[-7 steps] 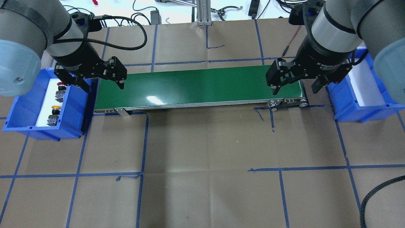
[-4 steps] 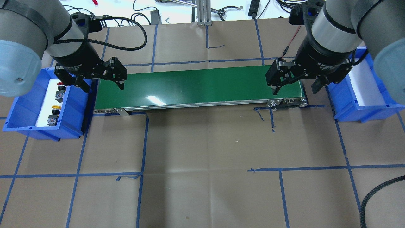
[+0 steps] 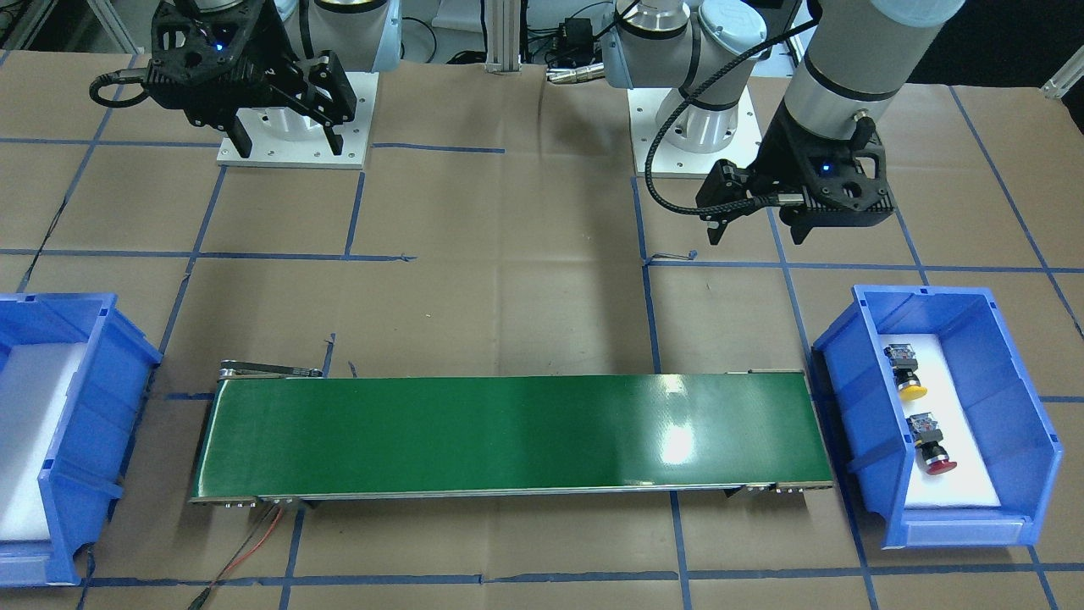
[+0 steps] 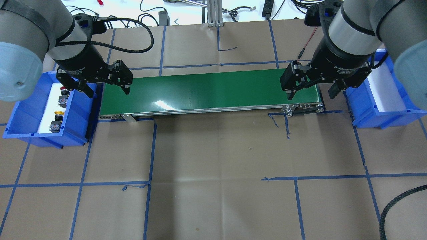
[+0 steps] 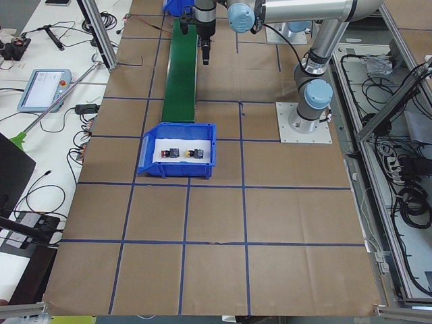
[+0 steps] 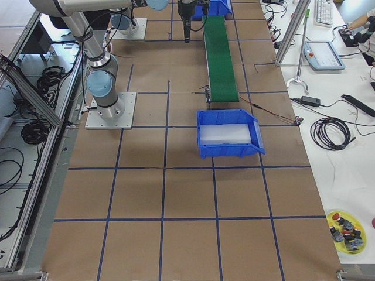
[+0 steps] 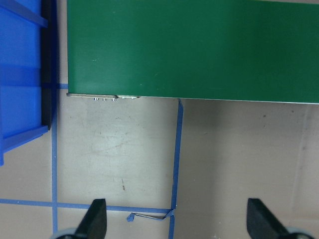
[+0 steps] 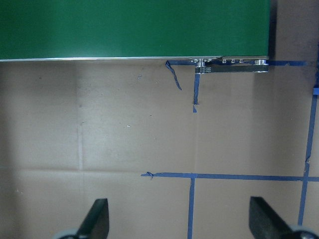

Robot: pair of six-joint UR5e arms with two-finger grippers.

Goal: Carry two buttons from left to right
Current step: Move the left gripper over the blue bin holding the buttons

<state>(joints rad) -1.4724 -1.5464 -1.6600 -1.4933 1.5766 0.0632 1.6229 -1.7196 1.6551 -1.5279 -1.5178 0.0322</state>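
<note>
- My left claw (image 4: pixel 109 93) hangs released, fingers spread wide, over the table near the end of the green belt (image 4: pixel 206 91) nearest the left bin (image 4: pixel 20 116). It grasps nothing.
- My right claw (image 4: pixel 311 96) hangs just as slack and wide, over the table near the belt's other end.
- The overhead view partly hides the red-capped button (image 4: pixel 62 96) behind my left wrist. The front-facing view shows it whole (image 3: pixel 930 442), lying on its side with the cap pointing away from my base.
- The front-facing view also shows both claws standing well above the brown table (image 3: pixel 508 296), on my base's side of the belt (image 3: pixel 508 432).
- My left wrist camera sees only my fingertips (image 7: pixel 97 219), the belt's edge, blue tape (image 7: pixel 177 149) and a corner of the left bin (image 7: pixel 20 84). Neither button shows in it.
- My right wrist camera sees the belt's roller end and taped paper between my spread fingertips (image 8: pixel 261 219), but no bin.
- The left bin holds both buttons on a white liner (image 3: pixel 957 424). The yellow-capped button (image 3: pixel 904 368) lies nearer my base and the red-capped one farther out; they are apart, not touching.
- The left-end view shows the pair side by side in the bin, red (image 5: pixel 172 153) and yellow (image 5: pixel 196 153).
- The right bin (image 6: pixel 228 149) shows its own white liner in the right-end view.
</note>
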